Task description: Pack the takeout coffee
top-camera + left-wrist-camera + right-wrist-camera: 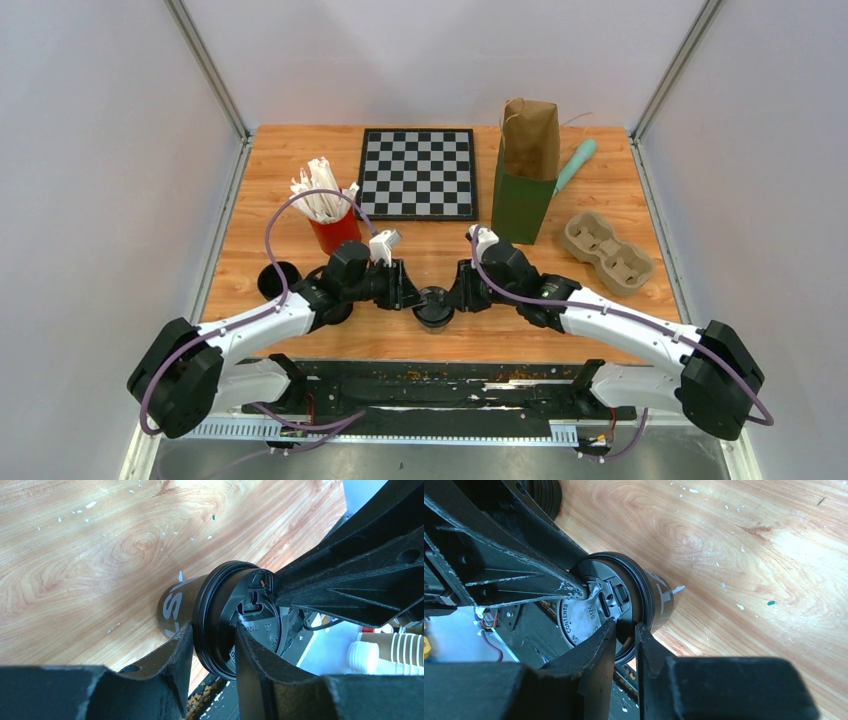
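Note:
A dark coffee cup (434, 305) with a black lid stands upright at the table's near edge, between both grippers. My left gripper (412, 292) is shut on the lid's rim from the left. In the left wrist view (213, 630) one finger is under the rim against the cup wall (177, 605) and the other lies on the lid (255, 630). My right gripper (458, 292) pinches the rim from the right. In the right wrist view (625, 625) its fingers close tightly on the lid's edge (579, 620). A second dark cup (278, 280) stands at the left.
A tall brown and green paper bag (527, 170) stands at the back right, with a teal object (575, 165) behind it. A pulp cup carrier (607, 252) lies to its right. A red cup of white straws (335, 230) and a chessboard (418, 172) are behind the arms.

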Motion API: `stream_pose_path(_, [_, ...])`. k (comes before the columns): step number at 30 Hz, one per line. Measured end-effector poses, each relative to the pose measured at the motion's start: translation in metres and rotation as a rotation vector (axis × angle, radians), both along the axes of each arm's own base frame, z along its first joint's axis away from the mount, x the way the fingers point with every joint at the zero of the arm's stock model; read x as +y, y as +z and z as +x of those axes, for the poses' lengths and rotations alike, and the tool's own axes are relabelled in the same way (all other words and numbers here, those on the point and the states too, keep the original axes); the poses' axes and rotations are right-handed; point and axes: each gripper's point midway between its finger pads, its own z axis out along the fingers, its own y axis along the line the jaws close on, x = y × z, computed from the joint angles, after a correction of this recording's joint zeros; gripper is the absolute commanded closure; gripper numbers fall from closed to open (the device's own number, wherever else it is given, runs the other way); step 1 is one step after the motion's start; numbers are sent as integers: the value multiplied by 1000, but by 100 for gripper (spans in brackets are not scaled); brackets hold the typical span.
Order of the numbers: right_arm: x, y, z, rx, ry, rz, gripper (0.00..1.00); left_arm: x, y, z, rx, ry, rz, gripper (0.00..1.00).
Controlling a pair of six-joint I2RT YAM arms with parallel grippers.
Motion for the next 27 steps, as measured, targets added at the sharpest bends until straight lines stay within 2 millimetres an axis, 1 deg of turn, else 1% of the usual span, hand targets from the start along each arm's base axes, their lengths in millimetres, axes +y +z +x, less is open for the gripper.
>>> stream_pose_path(6, [4, -2, 3, -33, -5, 56, 77, 2, 0, -2, 5, 28, -29, 60])
stream_pose_path(9, [8, 1, 7, -59, 11, 67, 76, 5, 1, -5, 26, 61, -65, 57])
stream_pose_path(12, [14, 3, 12, -94, 42, 62, 74, 7, 2, -10, 51, 94, -86, 55])
stream_pose_path(17, [22, 4, 20, -138, 92, 38, 71, 6, 0, -19, 90, 112, -106, 55])
stream_pose_path(23, [24, 8, 21, -148, 122, 18, 56, 3, -1, -20, 113, 127, -125, 55])
stream_pose_path(27, [16, 0, 15, -101, 120, -26, 46, 0, -1, -19, 116, 127, -131, 55])
